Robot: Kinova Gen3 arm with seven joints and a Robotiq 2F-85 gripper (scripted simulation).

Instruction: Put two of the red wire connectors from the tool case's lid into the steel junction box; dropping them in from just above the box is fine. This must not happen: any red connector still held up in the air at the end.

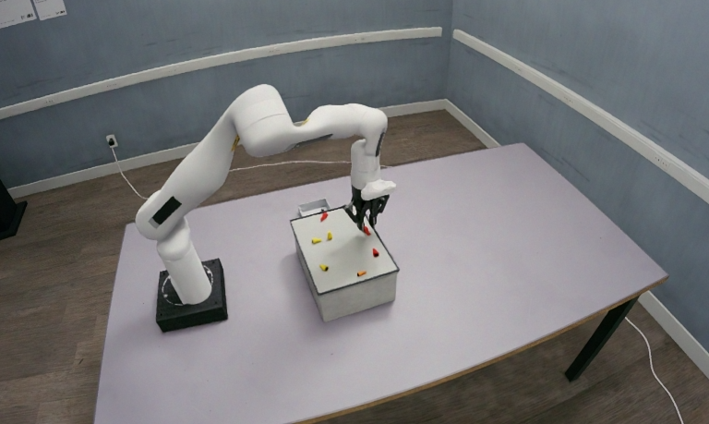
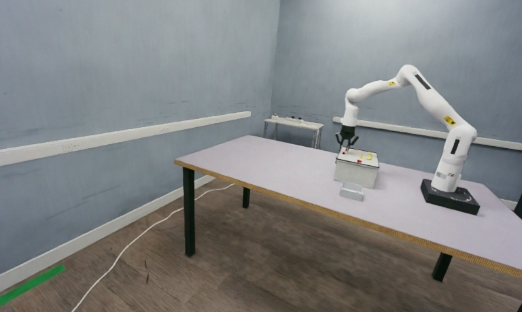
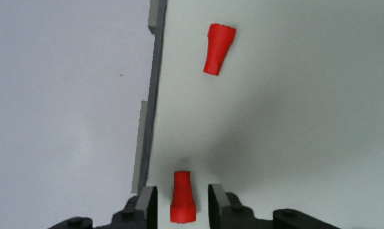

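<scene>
The tool case stands mid-table with its white lid facing up. Three red wire connectors lie on the lid: one at the far edge, one near the right edge, and one between my fingers. My gripper is low over the lid and partly open. Its fingers straddle that connector with a gap on each side. The small steel junction box stands on the table just behind the case.
Yellow connectors and an orange one also lie on the lid. The arm's black base sits on the table left of the case. The lid's dark rim runs just right of my fingers.
</scene>
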